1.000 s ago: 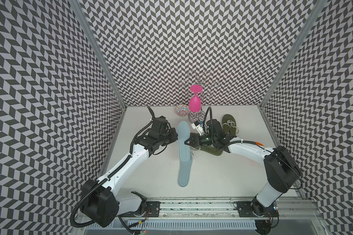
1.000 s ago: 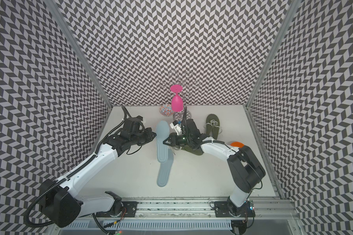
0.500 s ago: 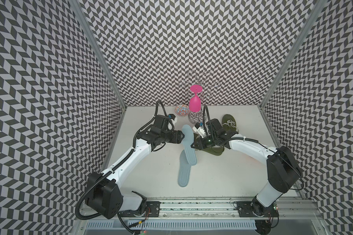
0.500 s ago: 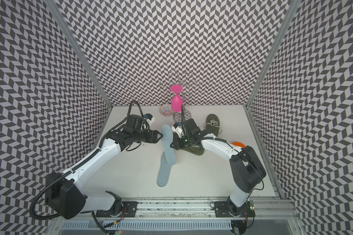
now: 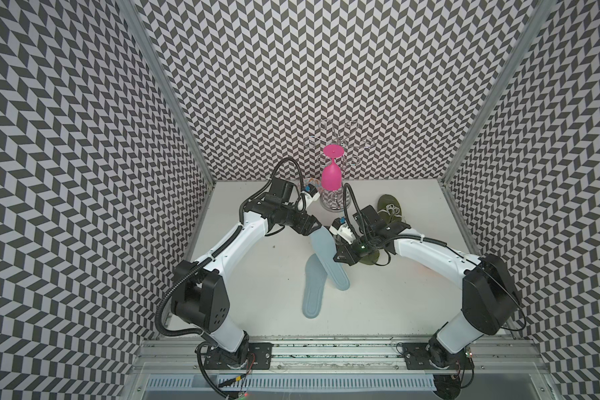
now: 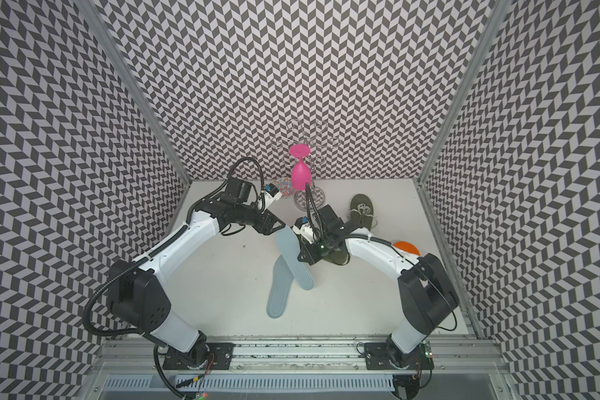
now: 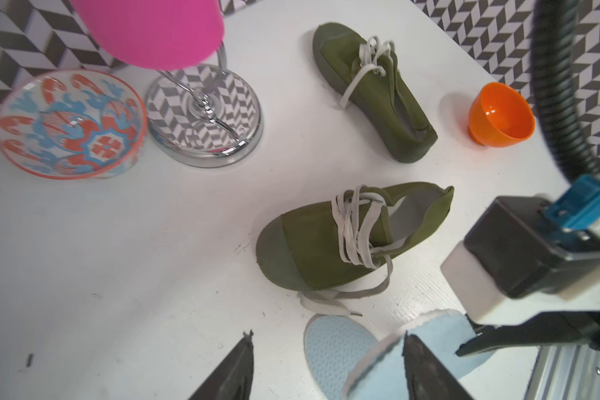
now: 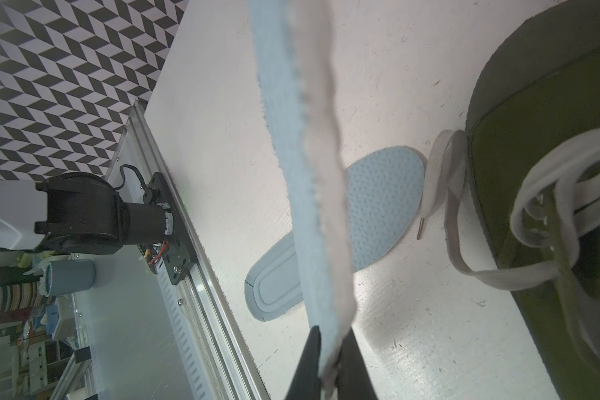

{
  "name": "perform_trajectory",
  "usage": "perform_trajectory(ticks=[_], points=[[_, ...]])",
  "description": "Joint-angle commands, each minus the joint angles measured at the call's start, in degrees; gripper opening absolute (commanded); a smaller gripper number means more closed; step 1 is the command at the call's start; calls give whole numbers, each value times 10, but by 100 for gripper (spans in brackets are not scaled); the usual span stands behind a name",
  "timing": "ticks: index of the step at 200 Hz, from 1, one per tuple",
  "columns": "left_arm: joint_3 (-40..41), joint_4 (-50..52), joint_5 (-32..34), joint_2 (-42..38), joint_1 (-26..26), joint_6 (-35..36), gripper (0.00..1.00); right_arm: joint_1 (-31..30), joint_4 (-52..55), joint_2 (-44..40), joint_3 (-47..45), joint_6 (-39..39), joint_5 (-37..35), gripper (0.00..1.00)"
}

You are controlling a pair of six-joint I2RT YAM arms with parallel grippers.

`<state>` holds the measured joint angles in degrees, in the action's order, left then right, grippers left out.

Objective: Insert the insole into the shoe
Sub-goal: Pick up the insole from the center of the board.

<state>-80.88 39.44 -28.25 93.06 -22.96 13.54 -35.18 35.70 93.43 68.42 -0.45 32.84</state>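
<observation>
**Insole pinched by right gripper, outside shoe**

Light-blue insole (image 5: 326,258) is held up on edge, with the right gripper (image 8: 331,332) clamped on its rim. Left gripper (image 7: 326,336) is spread wide at the insole's other end, not squeezing. Olive shoe (image 7: 312,249) sits just beside it, opening showing grey lining only. Second insole (image 5: 310,294) lies flat on the table (image 5: 257,277). Patterned glass bowl (image 7: 66,121) and orange bowl (image 7: 499,114) both show bare insides.

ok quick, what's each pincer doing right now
left pincer: open, holding nothing
right pincer: closed on the lifted insole
</observation>
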Motion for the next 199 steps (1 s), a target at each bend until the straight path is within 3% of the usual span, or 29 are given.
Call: perform_trajectory(ticks=[1,63,71,89,98,123,140,154,171,199], points=[[8,20,-58,-6,-2,39,68,-4,3,-1,25,-26,0,10],[66,-4,-125,-18,-11,34,67,-3,1,1,15,-44,7,10],[67,-7,-137,-17,-13,32,62,-4,4,2,16,-45,2,10],[65,-12,-148,-17,-18,25,37,-3,2,-1,15,-42,-15,10],[64,-15,-146,-19,-18,18,38,-4,2,-2,17,-41,-23,11],[64,-17,-142,-27,-18,2,27,-3,5,0,17,-41,-50,13],[67,-19,-136,-30,-18,-22,14,-4,3,1,15,-42,-72,20],[76,-30,-115,-28,-18,-59,5,-3,-14,-8,7,-37,-77,33],[93,-47,-93,-27,-17,-116,2,-4,-66,-31,-22,-26,-63,52],[108,-57,-111,-30,-17,-171,0,-4,-157,-65,-82,-2,-56,64]])
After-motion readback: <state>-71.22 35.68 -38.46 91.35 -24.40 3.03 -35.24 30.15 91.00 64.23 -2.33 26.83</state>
